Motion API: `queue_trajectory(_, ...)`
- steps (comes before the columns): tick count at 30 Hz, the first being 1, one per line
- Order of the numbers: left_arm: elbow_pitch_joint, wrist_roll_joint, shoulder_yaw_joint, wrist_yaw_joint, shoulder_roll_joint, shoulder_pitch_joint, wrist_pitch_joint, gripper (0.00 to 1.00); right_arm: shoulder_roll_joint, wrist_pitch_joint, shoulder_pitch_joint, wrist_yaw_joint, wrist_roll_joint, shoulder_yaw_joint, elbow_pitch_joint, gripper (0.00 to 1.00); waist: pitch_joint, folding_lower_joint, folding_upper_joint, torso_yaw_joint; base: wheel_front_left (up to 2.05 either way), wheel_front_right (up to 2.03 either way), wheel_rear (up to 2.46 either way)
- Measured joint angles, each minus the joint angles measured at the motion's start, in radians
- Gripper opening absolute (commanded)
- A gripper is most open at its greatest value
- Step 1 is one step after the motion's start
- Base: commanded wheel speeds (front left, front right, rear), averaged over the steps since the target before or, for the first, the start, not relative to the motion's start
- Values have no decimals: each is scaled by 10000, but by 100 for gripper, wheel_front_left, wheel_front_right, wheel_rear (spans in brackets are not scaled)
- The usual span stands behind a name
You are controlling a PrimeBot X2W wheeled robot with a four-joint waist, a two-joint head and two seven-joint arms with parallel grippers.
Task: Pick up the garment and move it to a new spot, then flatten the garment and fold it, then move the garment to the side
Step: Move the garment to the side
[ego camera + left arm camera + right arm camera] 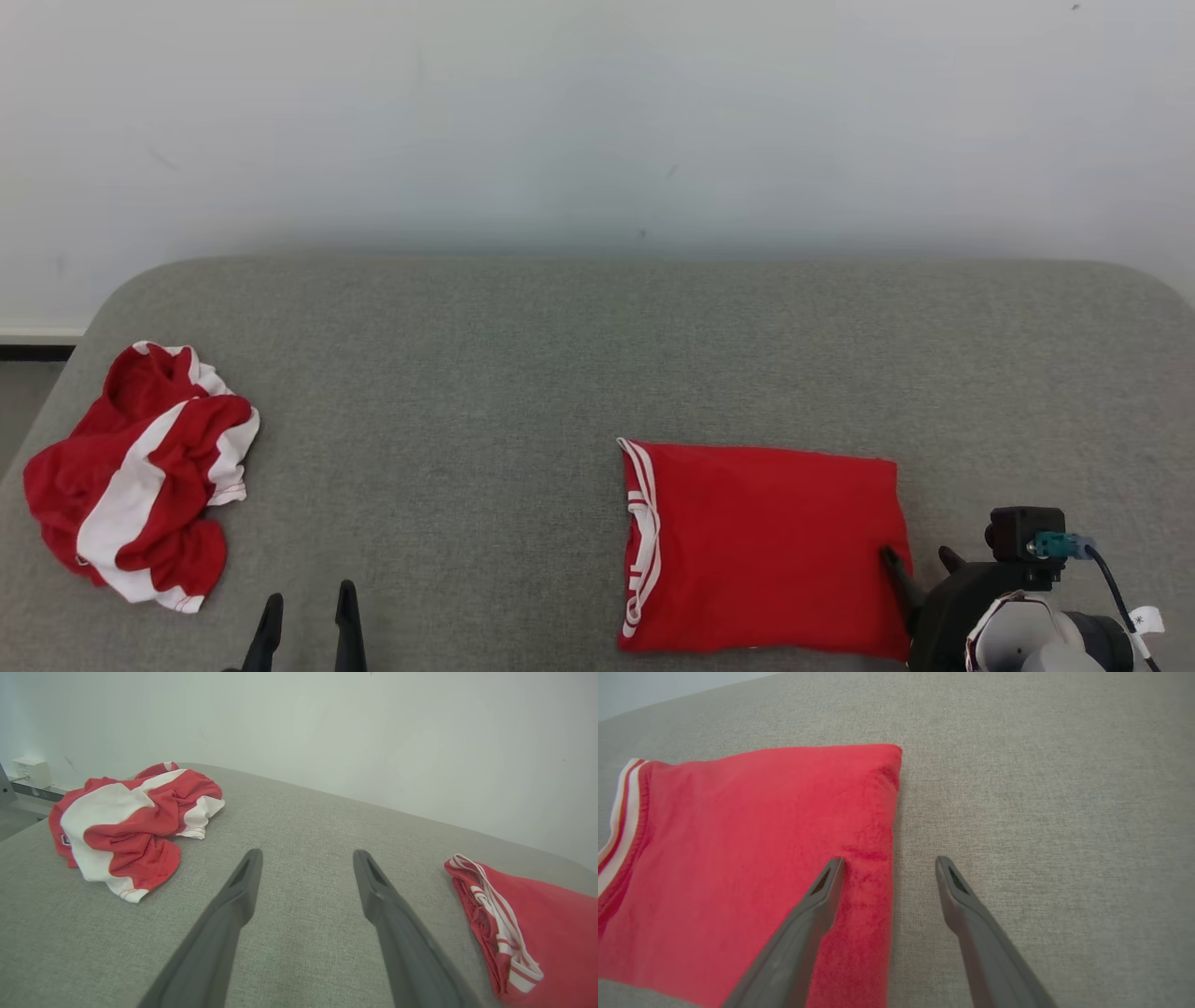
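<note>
A folded red garment [766,551] with white-striped trim lies flat on the grey padded table [560,373], right of centre. My right gripper [915,553] is open at the garment's right edge. In the right wrist view, one finger is over the red garment [738,858] and the other over bare table, with the gripper [889,859] holding nothing. My left gripper [310,594] is open and empty near the front edge. It [307,854] points between the folded garment [551,933] and a crumpled one.
A crumpled red-and-white garment [140,476] sits in a heap at the table's far left, also in the left wrist view [131,821]. A pale wall [597,121] runs behind the table. The table's left edge drops to the floor [19,401].
</note>
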Motion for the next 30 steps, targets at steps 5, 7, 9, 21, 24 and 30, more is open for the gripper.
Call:
queue_trajectory(5,40,4,27,-107,6,-198,0,100,224,222,-341,0,10,-357,631,100,358,0,-1,415,0,0,0)
queue_trajectory(7,54,4,33,-119,4,-287,2,100,217,332,-453,0,-8,-472,880,100,539,1,1,544,0,0,0)
queue_trajectory(9,63,4,42,-153,6,-355,0,100,221,514,-550,0,-92,-552,1149,100,706,0,1,661,0,0,0)
queue_trajectory(21,69,-6,2,-217,4,-733,0,100,-437,1411,-1286,15,-692,491,1258,0,1262,-1,0,877,0,0,0)
queue_trajectory(24,-15,-6,86,-280,4,-741,2,100,-692,1526,-1436,15,-771,1043,1012,0,1297,-1,0,713,0,0,0)
queue_trajectory(30,-397,4,157,-395,2,-966,0,100,-1657,1962,-2615,6,-800,2629,330,0,1601,1,1,182,0,0,0)
